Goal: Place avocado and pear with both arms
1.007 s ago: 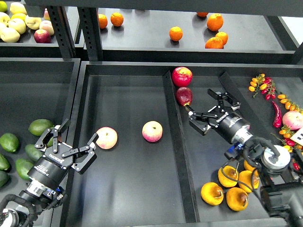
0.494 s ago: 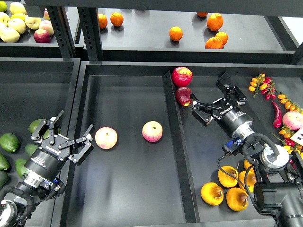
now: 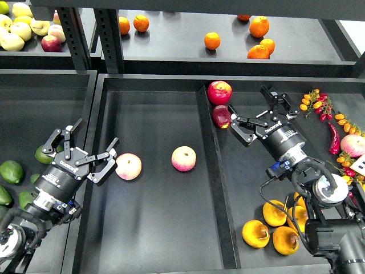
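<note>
Several dark green avocados (image 3: 11, 171) lie in the left bin, partly hidden by my left arm. My left gripper (image 3: 85, 149) is open and empty, over the bin's right wall, just left of a peach (image 3: 128, 166). Several golden pears (image 3: 255, 233) with brown stems lie at the front of the right compartment, below my right forearm. My right gripper (image 3: 256, 114) is open and empty, well behind the pears, just right of a dark red apple (image 3: 222, 116).
A second peach (image 3: 183, 158) lies in the middle tray (image 3: 154, 228). A red apple (image 3: 219, 92) sits just right of the divider (image 3: 214, 171). Oranges (image 3: 211, 40) and apples (image 3: 51, 43) are on the back shelf. Chillies and small tomatoes (image 3: 333, 137) lie at the right.
Both grippers stayed open and empty. My left gripper rose and moved back over the bin wall. My right gripper moved up, away from the pears.
</note>
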### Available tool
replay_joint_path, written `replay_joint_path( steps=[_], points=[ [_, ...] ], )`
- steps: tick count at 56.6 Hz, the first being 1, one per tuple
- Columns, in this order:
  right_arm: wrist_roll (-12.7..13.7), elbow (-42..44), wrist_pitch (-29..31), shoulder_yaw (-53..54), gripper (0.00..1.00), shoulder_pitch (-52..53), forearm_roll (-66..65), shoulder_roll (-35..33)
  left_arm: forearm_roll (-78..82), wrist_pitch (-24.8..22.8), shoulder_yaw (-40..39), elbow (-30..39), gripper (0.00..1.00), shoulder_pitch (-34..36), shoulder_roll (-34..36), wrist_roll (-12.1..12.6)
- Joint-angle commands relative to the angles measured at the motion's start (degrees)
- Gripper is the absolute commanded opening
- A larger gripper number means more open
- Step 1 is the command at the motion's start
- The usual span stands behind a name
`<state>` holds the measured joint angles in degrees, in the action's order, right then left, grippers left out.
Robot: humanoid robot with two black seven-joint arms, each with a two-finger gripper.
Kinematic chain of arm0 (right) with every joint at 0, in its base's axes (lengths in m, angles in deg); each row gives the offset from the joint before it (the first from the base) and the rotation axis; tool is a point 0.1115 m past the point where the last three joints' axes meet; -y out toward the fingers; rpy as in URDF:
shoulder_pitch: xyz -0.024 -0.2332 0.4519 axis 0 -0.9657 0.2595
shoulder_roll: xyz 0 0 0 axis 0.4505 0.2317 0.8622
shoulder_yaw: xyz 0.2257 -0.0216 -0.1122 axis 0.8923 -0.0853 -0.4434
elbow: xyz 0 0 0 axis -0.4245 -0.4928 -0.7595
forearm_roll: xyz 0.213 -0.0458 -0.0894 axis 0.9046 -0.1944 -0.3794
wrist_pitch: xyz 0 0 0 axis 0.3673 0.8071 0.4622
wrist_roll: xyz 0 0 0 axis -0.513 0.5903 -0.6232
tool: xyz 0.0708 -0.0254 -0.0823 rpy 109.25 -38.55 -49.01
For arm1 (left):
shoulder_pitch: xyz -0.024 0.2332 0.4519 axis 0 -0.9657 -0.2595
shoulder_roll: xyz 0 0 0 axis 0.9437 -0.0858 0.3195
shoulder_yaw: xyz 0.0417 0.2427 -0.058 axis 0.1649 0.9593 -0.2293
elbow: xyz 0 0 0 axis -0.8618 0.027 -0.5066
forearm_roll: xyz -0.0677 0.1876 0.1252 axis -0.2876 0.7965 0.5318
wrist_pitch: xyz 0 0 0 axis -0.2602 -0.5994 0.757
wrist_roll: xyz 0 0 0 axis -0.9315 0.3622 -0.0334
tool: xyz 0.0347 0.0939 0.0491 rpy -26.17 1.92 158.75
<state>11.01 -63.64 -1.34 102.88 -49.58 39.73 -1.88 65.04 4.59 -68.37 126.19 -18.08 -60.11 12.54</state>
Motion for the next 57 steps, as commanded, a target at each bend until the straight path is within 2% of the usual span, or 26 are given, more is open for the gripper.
replay_joint_path(
  steps=[1,10,16,31,40,57],
  points=[
    [0.01,4.94,6.8,-1.68,1.0,-0.89,0.86,0.0,0.0,0.0,0.06,-0.88,0.99,-0.01,0.0,-0.42],
    [0.01,5.03,8.74,-5.46,1.0,-1.95,5.86,0.0,0.0,0.0,0.33,-3.16,0.99,-0.1,0.0,-0.94],
    [0.01,3.54,9.32,-7.31,1.0,-1.95,7.8,0.0,-0.35,0.0,0.5,-4.66,0.99,-0.1,0.0,-2.61],
    [0.01,-2.35,9.32,-12.85,1.0,-1.95,9.12,0.0,-0.7,0.0,1.29,-2.64,0.99,0.08,0.0,-3.05],
    [-1.88,-3.67,3.56,-12.94,1.0,-1.86,7.01,0.0,0.0,0.0,1.29,-0.62,0.99,0.08,0.0,-3.05],
    [-2.23,-6.4,0.48,-12.85,1.0,-1.86,2.35,0.0,2.2,0.0,0.24,0.61,0.99,1.92,0.0,-3.67]
  ],
)
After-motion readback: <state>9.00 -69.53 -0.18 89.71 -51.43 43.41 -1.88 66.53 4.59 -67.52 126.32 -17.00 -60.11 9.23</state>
